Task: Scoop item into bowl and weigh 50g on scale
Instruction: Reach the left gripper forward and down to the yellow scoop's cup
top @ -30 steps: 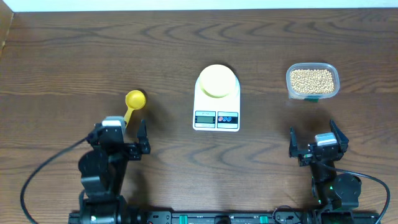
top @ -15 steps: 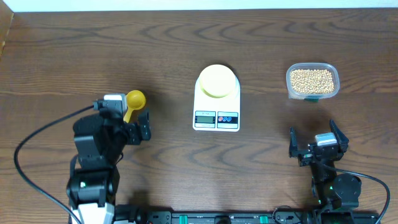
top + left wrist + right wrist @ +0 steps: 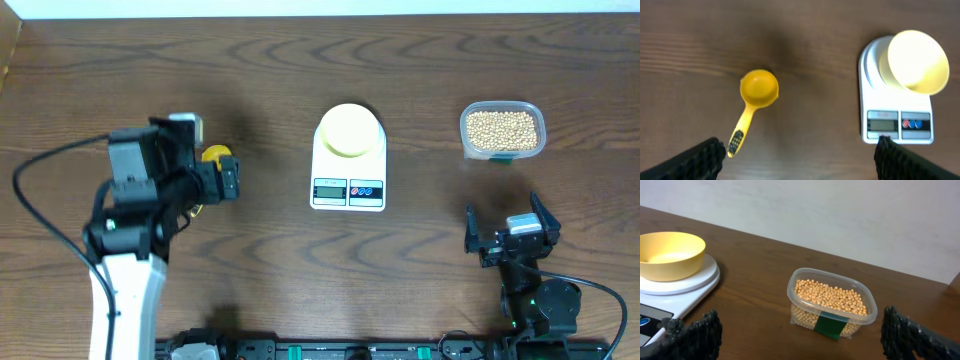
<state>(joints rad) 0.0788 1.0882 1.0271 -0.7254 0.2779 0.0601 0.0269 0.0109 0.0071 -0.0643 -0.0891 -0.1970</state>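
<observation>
The beans (image 3: 502, 128) fill a clear tub at the right; they show in the right wrist view (image 3: 830, 296) too. The pale yellow-green bowl (image 3: 348, 129) stands empty on the white scale (image 3: 347, 190) at the centre. Both show in the left wrist view, bowl (image 3: 917, 61) and scale (image 3: 897, 122), and in the right wrist view, bowl (image 3: 670, 254) and scale (image 3: 700, 280). My left gripper (image 3: 205, 180) is open above a yellow scoop (image 3: 758, 90), whose handle end lies by my left finger (image 3: 700, 157). My right gripper (image 3: 505, 215) is open and empty, short of the tub.
In the overhead view the scoop (image 3: 216, 155) is mostly hidden under my left wrist. The clear tub (image 3: 860, 317) has a green label on its near side. A pale wall runs behind the table's far edge (image 3: 840, 260). Cables trail from both arm bases.
My left arm has moved away from the front edge toward the far side, over the yellow scoop. The right arm, bowl, scale and tub have not moved.
</observation>
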